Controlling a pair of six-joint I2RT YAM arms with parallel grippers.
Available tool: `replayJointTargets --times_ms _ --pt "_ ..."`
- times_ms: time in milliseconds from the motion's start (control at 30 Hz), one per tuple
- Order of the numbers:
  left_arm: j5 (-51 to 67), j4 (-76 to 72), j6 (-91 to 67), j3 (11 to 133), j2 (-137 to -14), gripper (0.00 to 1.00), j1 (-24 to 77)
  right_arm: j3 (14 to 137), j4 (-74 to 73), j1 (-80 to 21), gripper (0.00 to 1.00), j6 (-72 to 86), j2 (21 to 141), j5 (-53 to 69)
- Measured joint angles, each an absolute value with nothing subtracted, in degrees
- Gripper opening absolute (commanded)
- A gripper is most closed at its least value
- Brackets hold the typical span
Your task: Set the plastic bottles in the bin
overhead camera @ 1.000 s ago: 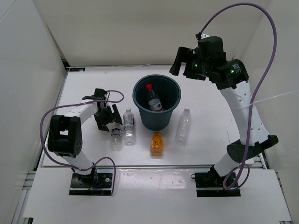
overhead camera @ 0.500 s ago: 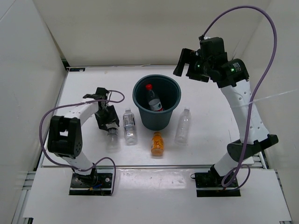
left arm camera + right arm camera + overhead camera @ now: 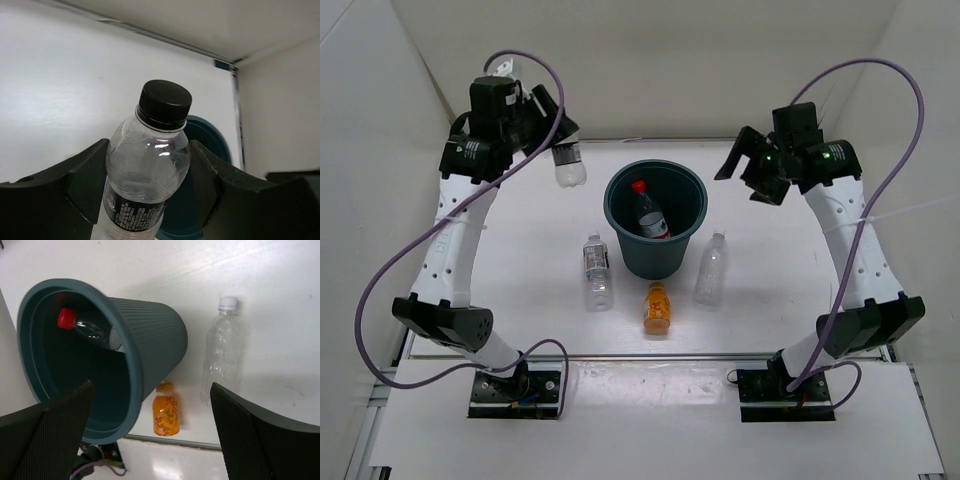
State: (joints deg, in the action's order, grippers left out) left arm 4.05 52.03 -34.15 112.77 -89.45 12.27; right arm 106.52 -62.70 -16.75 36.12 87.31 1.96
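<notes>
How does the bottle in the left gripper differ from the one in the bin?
The held bottle has a black cap, the binned bottle a red one. The held bottle hangs in the left gripper; the binned bottle leans inside the bin. Both are plastic bottles.

Top view overhead, wide; wrist views close, angled down; all share bin (image 3: 655, 262).

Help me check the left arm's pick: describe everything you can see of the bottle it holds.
The bottle is small, clear, crinkled plastic with a black screw cap and a dark printed label round its body; no liquid shows inside. The left gripper is shut on it, its fingers pressing both sides, the cap end sticking out past them. It hangs in the air, beyond and left of the bin, touching nothing else.
</notes>
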Motion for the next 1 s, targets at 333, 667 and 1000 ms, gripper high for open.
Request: replayJointTargets --times_ms 333,667,1000 --pt "8.1 47.11 -32.47 118.65 -101.3 0.69 30.72 88.92 -60.66 -7.84 1.0 40.82 80.6 8.64" --pt "-0.4 49.76 -31.27 118.37 -100.22 1.0 33.85 78.22 -57.71 -4.99 1.0 41.89 80.97 13.3" --pt "-12.58 43.35 -36.42 87.22 -64.01 1.0 21.74 71.31 -50.94 -11.05 1.0 42.85 94.0 15.53"
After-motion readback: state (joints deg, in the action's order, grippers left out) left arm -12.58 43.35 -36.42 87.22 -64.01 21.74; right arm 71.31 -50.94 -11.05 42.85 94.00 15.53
